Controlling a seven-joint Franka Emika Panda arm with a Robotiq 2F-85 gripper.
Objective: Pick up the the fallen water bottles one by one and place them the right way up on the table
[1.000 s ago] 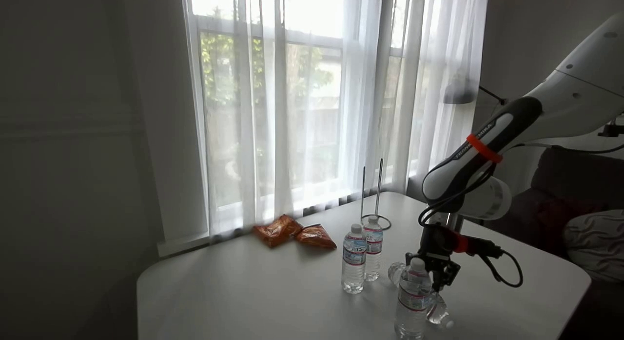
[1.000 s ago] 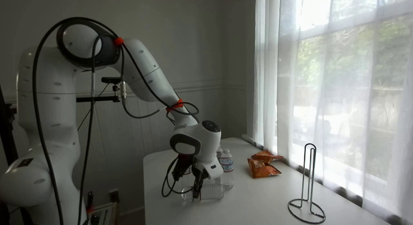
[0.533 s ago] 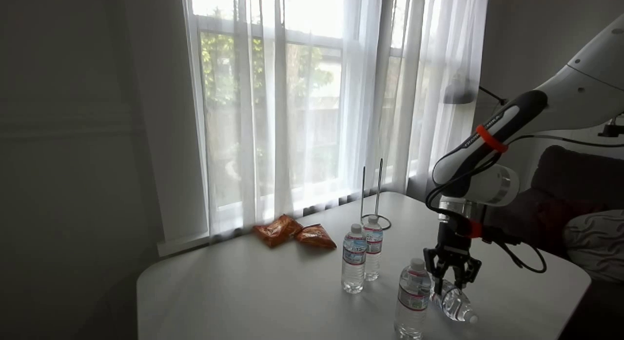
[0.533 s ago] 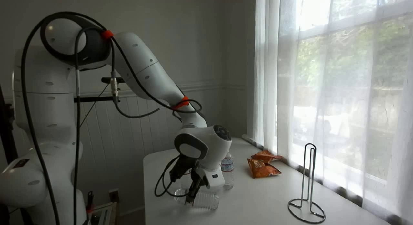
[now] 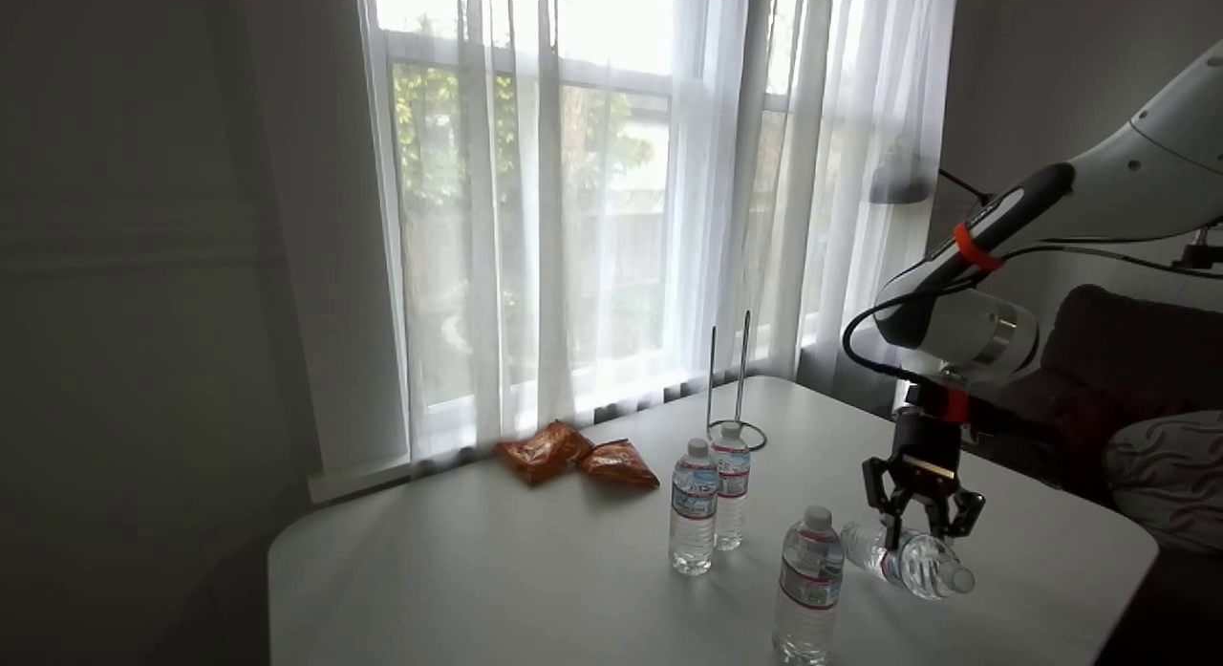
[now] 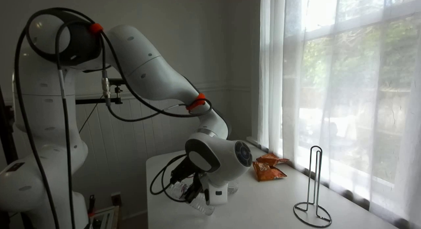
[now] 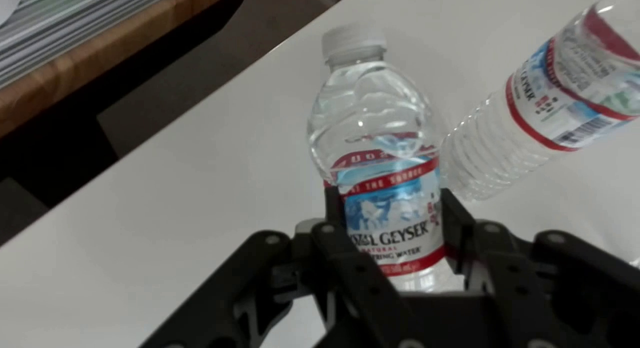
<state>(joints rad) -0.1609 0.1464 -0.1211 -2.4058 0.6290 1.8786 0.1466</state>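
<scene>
Hand (image 7: 392,213), one: showing at the lower centre of the wrist view, holding a tilted bottle (image 7: 382,158); its fingers (image 7: 456,215) are pressing the label band from both sides.

Handling, by judgement: the step in hand is probably the turn to upright. A good turn is asking for enough lift to clear the bench (image 5: 459,570), then wrist rotation bringing cap up and base down, clear of the neighbouring bottle (image 5: 809,590). The squeeze is needing to be firm yet short of crushing, the thin wall likely giving. The base is wanting flat contact before the fingers are parting, slowly and evenly.

Tilted bottle, one: lying across the grasp, cap pointing to the top centre of the wrist view. In an exterior view its cap (image 5: 962,580) is pointing to the lower right, its base to the upper left. Bench contact is not showing clearly.

Neighbouring bottle, one: standing upright near the tilted bottle, lower in the frame; any touching is not showing.

Second standing bottle (image 5: 694,513) and third standing bottle (image 5: 732,489): standing farther off, right of centre.
</scene>
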